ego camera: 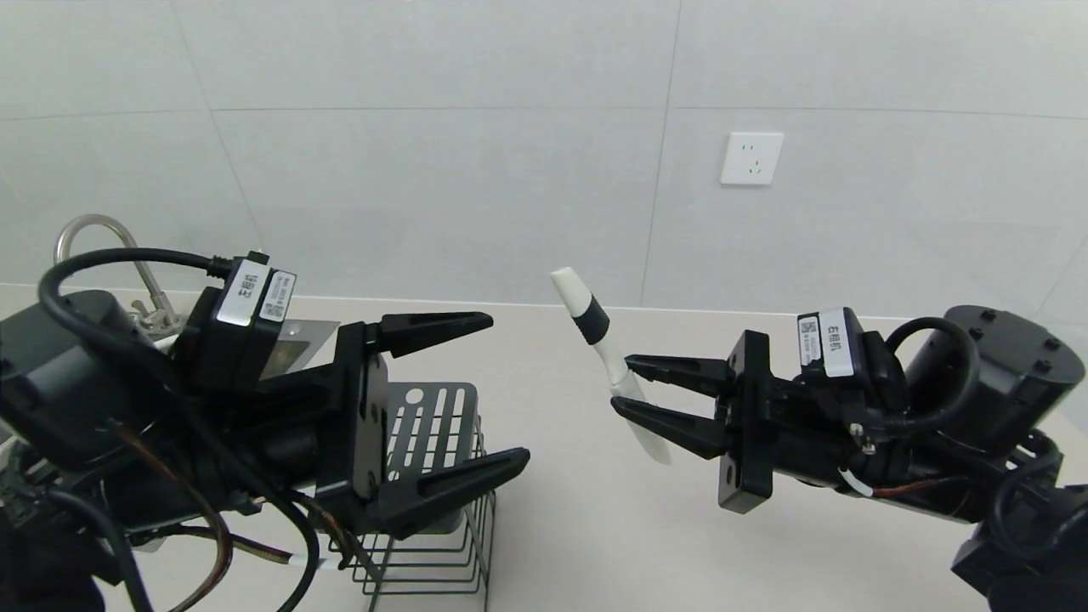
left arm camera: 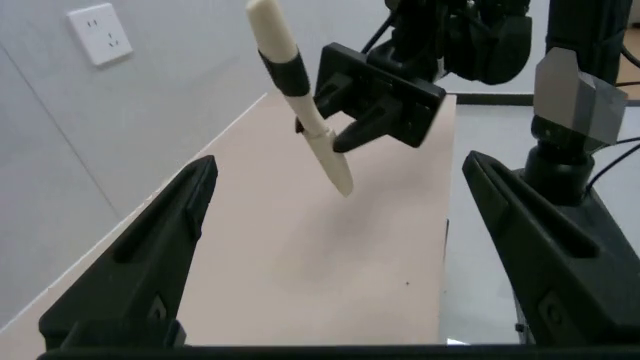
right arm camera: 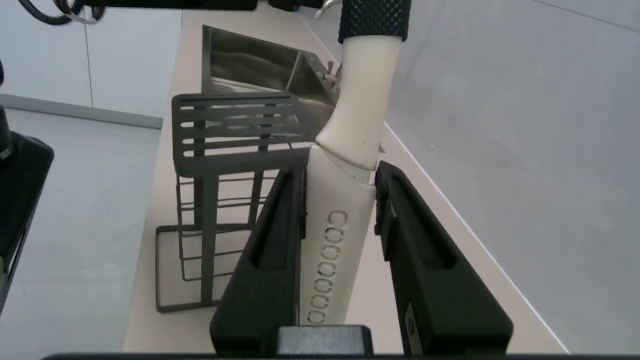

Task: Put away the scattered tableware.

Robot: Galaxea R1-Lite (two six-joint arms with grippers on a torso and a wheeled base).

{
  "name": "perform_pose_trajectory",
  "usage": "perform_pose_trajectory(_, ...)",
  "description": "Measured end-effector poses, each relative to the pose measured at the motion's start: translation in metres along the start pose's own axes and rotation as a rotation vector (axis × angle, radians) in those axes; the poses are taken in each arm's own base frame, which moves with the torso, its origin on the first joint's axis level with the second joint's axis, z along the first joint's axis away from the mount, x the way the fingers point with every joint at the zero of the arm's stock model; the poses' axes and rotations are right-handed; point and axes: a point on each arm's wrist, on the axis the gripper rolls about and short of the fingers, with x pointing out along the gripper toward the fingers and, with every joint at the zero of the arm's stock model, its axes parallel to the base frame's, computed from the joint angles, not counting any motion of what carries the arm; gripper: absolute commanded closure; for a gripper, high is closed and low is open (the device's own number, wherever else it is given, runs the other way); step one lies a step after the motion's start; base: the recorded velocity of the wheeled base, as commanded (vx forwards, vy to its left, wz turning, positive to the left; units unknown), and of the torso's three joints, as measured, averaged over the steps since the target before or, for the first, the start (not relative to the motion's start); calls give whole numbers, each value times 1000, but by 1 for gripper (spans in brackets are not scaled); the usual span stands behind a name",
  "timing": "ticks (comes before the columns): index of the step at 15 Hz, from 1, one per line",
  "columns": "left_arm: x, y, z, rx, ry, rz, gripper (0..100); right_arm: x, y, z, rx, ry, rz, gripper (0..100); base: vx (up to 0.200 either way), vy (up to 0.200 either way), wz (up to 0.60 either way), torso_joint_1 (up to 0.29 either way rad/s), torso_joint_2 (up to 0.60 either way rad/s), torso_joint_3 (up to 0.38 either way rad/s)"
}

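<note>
Pale tiled wall, beige worktop. White utensil w/ black band, tilted, mid-frame, off the worktop, pinched at its perforated blade by right gripper jaws. Prob. light, stiff, smooth plastic; could slip, so best gripped nr mid-length. Left gripper jaws wide, empty, lower left by wire rack.

right tool clamps cream utensil | wire rack behind | sink beyond

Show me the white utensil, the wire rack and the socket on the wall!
white utensil [ego camera: 590, 320], head view, on the handle's black band.
wire rack [right arm camera: 240, 100], right wrist view, on its slotted top's edge.
wall socket [ego camera: 751, 158], head view, on its middle.
</note>
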Motion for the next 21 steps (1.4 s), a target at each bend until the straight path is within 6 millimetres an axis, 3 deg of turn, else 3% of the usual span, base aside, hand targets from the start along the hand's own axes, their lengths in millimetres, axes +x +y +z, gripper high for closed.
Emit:
perform_pose_trajectory(5, 14, 7, -2, -75, -48, -20, 0, 3, 3, 2, 1, -6, 8, 100, 0, 0, 0, 0, 0, 0)
perform_pose_trajectory(14, 49, 22, -5, -50, -131, -62, 0, 8, 5, 6, -7, -27, 23, 100, 0, 0, 0, 0, 0, 0)
perform_pose_trajectory(21, 69, 22, 5, -108, -202, -118, 0, 13, 13, 10, -11, -43, 53, 100, 0, 0, 0, 0, 0, 0)
